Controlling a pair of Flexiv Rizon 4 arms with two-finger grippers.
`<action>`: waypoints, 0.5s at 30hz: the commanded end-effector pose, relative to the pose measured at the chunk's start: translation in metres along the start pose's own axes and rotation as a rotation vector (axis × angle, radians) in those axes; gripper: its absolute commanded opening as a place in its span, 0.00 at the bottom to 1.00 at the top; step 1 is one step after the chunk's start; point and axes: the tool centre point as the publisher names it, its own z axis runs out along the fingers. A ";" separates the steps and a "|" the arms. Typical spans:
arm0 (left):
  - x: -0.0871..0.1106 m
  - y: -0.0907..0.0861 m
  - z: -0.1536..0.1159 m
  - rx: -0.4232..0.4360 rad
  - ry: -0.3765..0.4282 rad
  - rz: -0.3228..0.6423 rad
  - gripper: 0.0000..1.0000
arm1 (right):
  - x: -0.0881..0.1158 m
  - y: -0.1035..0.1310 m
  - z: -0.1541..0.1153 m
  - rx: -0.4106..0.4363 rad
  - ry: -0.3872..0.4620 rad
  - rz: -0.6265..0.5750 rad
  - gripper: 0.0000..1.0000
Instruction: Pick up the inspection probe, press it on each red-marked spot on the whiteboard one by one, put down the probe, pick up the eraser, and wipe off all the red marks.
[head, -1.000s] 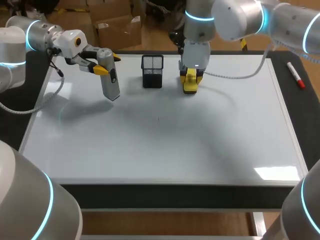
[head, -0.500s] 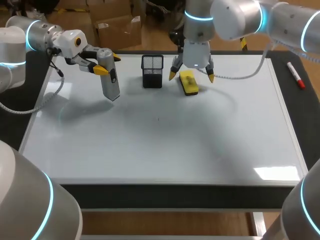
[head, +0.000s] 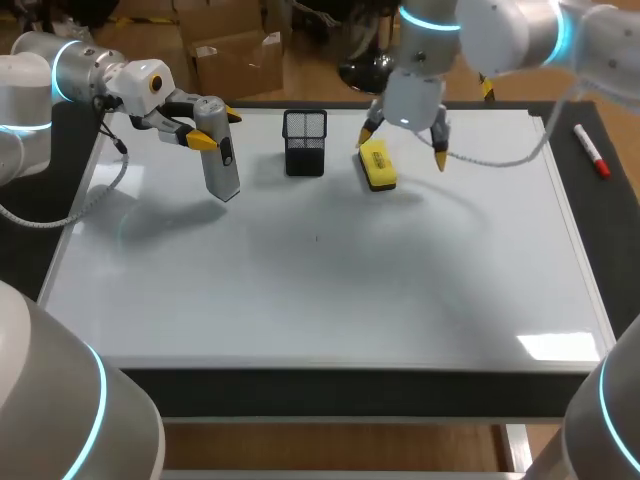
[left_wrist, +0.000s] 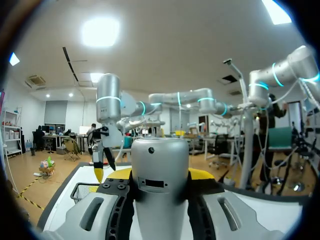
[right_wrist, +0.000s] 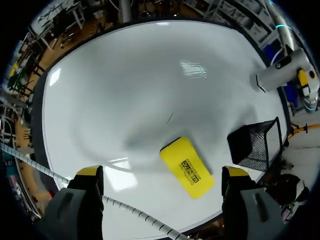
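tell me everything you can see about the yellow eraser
The yellow eraser is a flat block with rounded corners and dark print on its top face. It lies flat on the whiteboard, beside the black mesh holder without touching it. The right gripper hangs open above it; nothing grips it.

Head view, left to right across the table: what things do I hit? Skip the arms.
probe → black mesh cup → yellow eraser → red marker

Eraser (head: 377, 165) beside mesh holder (head: 304, 142)
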 end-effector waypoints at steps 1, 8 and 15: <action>-0.001 -0.001 -0.001 -0.001 0.004 -0.001 0.00 | 0.029 0.003 -0.019 -0.003 -0.182 0.142 1.00; -0.001 -0.001 -0.001 -0.001 0.004 -0.001 0.00 | 0.043 -0.005 -0.043 -0.041 -0.272 0.386 1.00; -0.001 -0.001 -0.001 -0.001 0.004 -0.001 0.00 | 0.054 -0.012 -0.061 -0.112 -0.338 0.584 1.00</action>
